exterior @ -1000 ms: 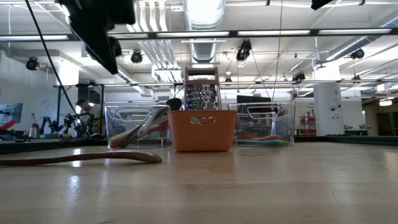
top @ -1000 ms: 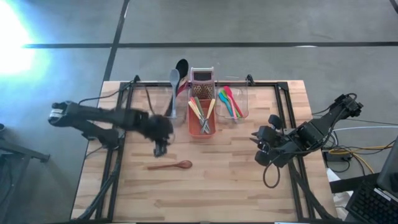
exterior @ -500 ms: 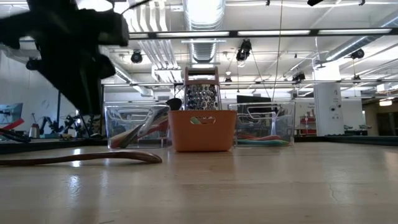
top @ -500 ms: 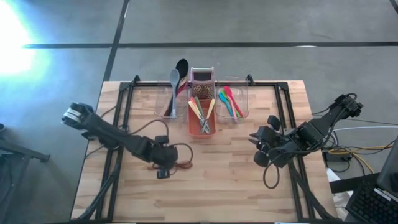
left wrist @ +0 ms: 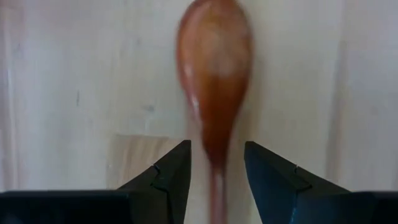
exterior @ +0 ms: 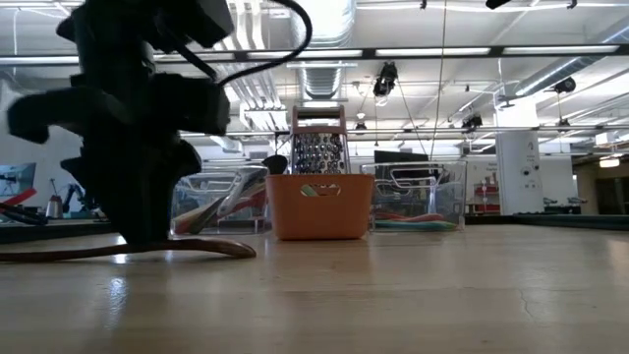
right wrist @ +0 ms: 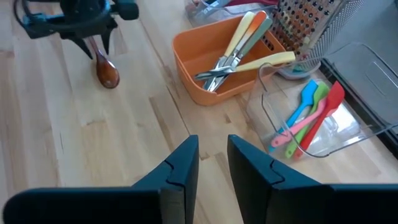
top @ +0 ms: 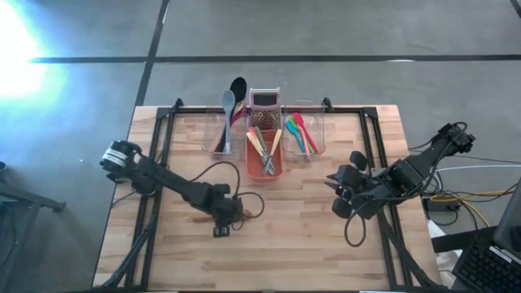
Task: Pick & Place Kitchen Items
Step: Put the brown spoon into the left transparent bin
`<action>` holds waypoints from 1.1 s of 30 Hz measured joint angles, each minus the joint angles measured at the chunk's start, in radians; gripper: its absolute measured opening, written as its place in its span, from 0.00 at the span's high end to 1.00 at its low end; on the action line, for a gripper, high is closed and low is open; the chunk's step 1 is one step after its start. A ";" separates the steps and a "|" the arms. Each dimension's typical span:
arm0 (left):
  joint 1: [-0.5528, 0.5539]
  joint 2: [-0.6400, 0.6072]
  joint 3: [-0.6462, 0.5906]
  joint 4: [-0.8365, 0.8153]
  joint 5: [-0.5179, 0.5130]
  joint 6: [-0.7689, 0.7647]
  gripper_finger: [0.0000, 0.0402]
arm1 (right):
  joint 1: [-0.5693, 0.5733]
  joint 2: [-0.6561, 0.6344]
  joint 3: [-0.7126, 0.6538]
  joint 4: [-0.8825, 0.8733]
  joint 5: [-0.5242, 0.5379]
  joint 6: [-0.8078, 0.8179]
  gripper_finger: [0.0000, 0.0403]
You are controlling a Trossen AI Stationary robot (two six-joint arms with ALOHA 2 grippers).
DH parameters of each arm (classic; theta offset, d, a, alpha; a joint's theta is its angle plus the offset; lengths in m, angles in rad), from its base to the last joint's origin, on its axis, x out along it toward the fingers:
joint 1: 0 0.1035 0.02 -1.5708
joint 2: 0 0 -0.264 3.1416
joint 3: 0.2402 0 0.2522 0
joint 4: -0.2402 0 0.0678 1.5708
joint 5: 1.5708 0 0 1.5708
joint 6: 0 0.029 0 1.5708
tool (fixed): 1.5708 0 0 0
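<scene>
Left gripper [top: 221,221] is down on the wooden spoon [left wrist: 213,99] at lower centre-left of the counter [top: 309,252], jaws open astride its handle, not yet clamped, bowl pointing right; right gripper [top: 342,195] idles slightly open.

You see a brown wooden spoon [left wrist: 214,74] lying flat on the tabletop, its oval bowl facing up and its thin handle running between the two open fingers of the left pincer [left wrist: 216,180], which straddles it. A grey ladle [top: 227,104] and a black ladle [top: 238,86] stand leaning side by side at the far edge. Yellow-handled knives [right wrist: 239,53] lie crossed together with their handles pointing away from the spoon. Blue, green, pink and red spatulas [right wrist: 311,112] lie fanned out beside them, heads spread apart.
</scene>
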State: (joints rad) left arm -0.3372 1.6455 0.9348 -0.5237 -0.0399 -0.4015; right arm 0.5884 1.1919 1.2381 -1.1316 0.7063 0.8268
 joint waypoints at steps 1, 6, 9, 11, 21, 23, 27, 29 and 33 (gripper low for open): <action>0.008 0.006 0.000 0.001 0.000 0.000 0.62 | 0.000 0.000 0.000 0.000 0.000 0.000 0.81; 0.050 0.033 -0.005 0.042 0.008 0.011 0.62 | 0.000 0.000 -0.001 0.001 0.000 0.000 0.82; 0.069 0.052 -0.005 0.059 0.036 0.012 0.62 | 0.000 0.000 -0.004 0.002 0.000 0.000 0.81; 0.074 0.068 -0.004 0.067 0.052 0.015 0.62 | 0.000 0.000 -0.006 0.002 0.000 0.000 0.80; 0.074 0.161 -0.004 0.088 0.036 0.003 0.77 | 0.000 0.000 -0.013 0.000 0.000 -0.015 0.78; 0.075 0.176 -0.004 0.089 0.034 0.001 0.83 | 0.000 0.000 -0.013 0.000 0.000 -0.015 0.79; 0.074 0.187 -0.003 0.096 0.026 -0.005 0.86 | 0.000 0.000 -0.013 0.000 0.000 -0.016 0.81; 0.074 0.180 -0.004 0.100 0.025 -0.008 0.86 | 0.000 0.000 -0.013 0.000 0.000 -0.016 0.82; 0.074 0.135 -0.004 0.101 0.024 -0.005 0.87 | 0.000 0.000 -0.013 0.000 0.000 -0.016 0.83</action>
State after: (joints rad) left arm -0.2630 1.7806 0.9310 -0.4229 -0.0157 -0.4065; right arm 0.5888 1.1919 1.2255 -1.1315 0.7059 0.8112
